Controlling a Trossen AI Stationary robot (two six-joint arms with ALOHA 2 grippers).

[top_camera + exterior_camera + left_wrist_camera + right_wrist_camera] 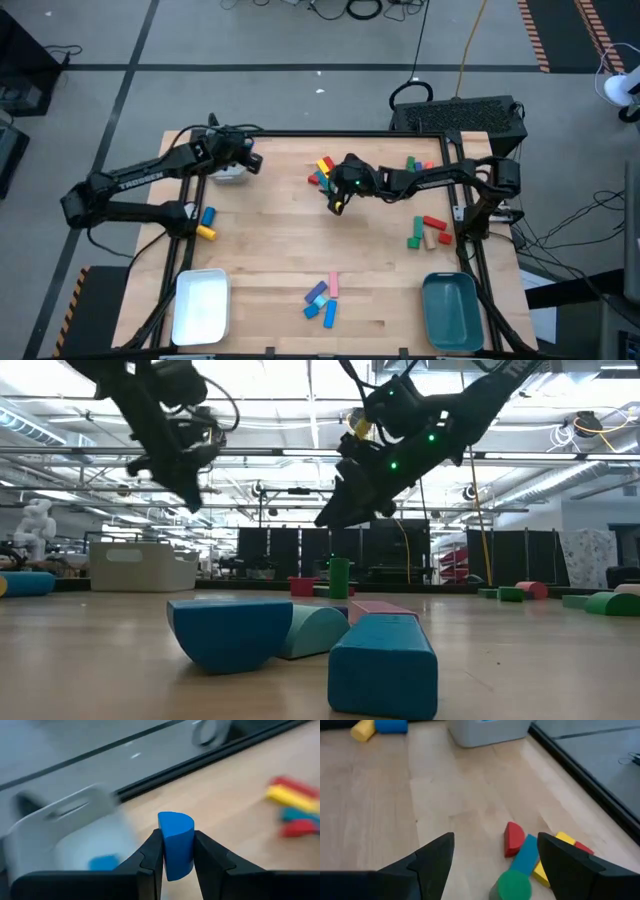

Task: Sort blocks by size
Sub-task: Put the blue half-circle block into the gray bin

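My left gripper (pixel 246 160) is at the table's far left, shut on a blue half-round block (pixel 176 842) above a small grey tray (pixel 55 837). A blue block (pixel 104 863) lies in that tray. My right gripper (pixel 338 200) hangs open and empty over the middle of the table. It is just near of a pile of blocks (pixel 322 172). In the right wrist view its fingers (pixel 495 838) stand apart above a red half-round (pixel 514 839), a blue bar (pixel 525 856), a yellow bar (pixel 556 851) and a green cylinder (pixel 512 885), touching none. My left gripper pinches the blue half-round block with one finger on its flat face and the other on its rounded side. The block's end (pixel 176 820) sticks out past the fingertips. The block is lifted clear, over the grey tray.
A white tray (pixel 200 306) stands at the near left and a teal tray (pixel 450 312) at the near right. Blocks lie near the front middle (pixel 322 298), at the right (pixel 428 231) and at the far right (pixel 416 162). A blue and a yellow cylinder (pixel 206 223) lie at the left.
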